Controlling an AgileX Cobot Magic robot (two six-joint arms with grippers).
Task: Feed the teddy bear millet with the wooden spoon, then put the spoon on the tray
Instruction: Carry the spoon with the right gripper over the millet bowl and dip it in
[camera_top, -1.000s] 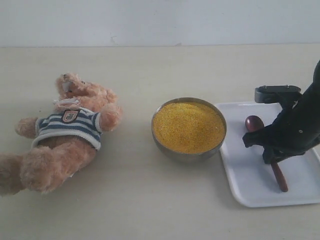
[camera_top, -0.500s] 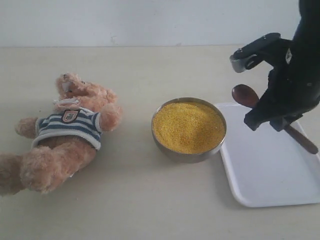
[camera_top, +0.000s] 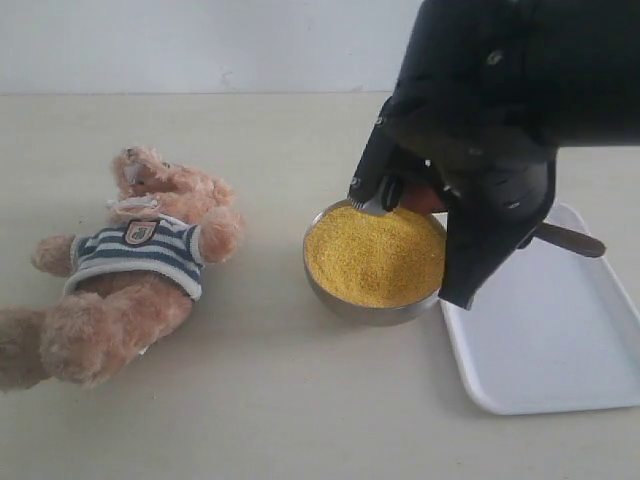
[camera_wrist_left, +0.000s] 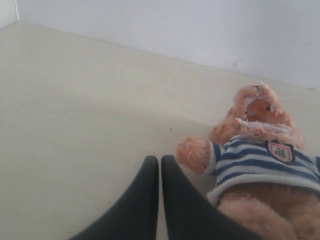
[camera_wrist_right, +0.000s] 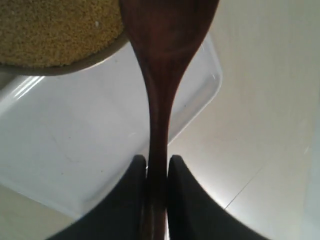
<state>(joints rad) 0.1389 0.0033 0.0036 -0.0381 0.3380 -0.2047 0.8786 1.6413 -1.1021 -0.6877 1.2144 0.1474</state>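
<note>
The teddy bear (camera_top: 135, 270) lies on its back at the left of the table; it also shows in the left wrist view (camera_wrist_left: 260, 150). The millet (camera_top: 372, 252) fills a round metal bowl (camera_top: 345, 300) in the middle. My right gripper (camera_wrist_right: 157, 162) is shut on the wooden spoon (camera_wrist_right: 162, 75), whose handle end (camera_top: 575, 240) sticks out over the white tray (camera_top: 545, 350). The spoon's bowl hangs over the far rim of the millet (camera_wrist_right: 55, 30), mostly hidden by the arm in the exterior view. My left gripper (camera_wrist_left: 160, 162) is shut and empty, well above the table and short of the bear.
The big black right arm (camera_top: 490, 120) fills the upper right of the exterior view and covers part of the bowl and tray. A pale wall runs along the table's far edge.
The right gripper lifted the spoon off the tray and carried it left, over the far rim of the millet bowl. The bear, bowl and tray stayed put.
</note>
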